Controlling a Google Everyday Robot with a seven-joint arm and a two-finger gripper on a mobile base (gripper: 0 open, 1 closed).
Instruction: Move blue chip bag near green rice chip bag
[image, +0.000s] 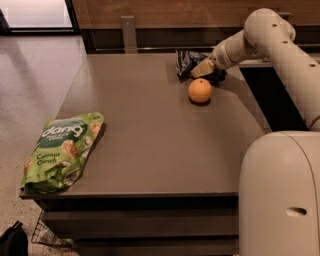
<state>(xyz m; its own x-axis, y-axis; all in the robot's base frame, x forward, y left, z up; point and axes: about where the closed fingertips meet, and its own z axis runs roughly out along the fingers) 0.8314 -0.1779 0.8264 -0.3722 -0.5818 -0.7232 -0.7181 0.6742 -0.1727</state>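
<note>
Blue chip bag (186, 61) is lying at the bench's (150, 130) far edge; the arm (260, 35) is reaching in from the right edge, gripper (203, 69) resting against it, grasp impossible to tell

A grey table (150, 150) stands on pale speckled floor (35, 75). Behind it are a wood wall (175, 12) and a bright window (37, 12). The gripper (202, 69) is at the table's far edge.
</note>
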